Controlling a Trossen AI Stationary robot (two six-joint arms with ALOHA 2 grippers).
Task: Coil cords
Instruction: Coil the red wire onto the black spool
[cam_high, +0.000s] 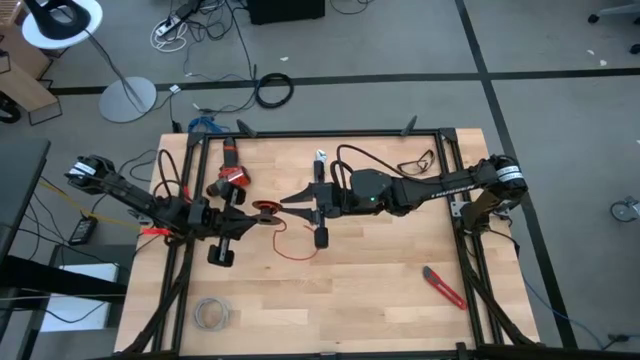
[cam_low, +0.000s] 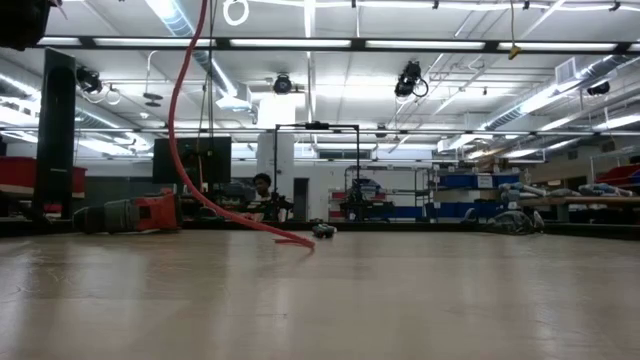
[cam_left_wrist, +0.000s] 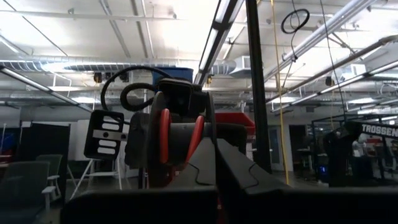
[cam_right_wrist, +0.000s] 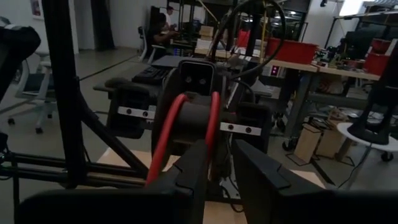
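Observation:
The thin red wire is gathered on a small spool between my two grippers at the table's middle, above the wood. Its tail hangs down and lies in a curve on the table; the low view shows it dropping from above to the table top. My left gripper comes from the left and my right gripper from the right; their tips nearly meet at the spool. Only the left one is shut on the wire. My left gripper is shut at the spool's left side, coming tilted upward from the table's left. The spool is at its fingertips, clear of the table. The fingers themselves hide the place of contact. My right gripper is part open at the spool's rim, coming level from the table's right. The spool stands beyond the fingertips. It is lifted clear, and the tail hangs slack to the table.
A red and black tool lies at the far left. A black cable lies at the far right, a red-handled tool at the near right and a pale grey wire bundle at the near left. A black frame borders the table.

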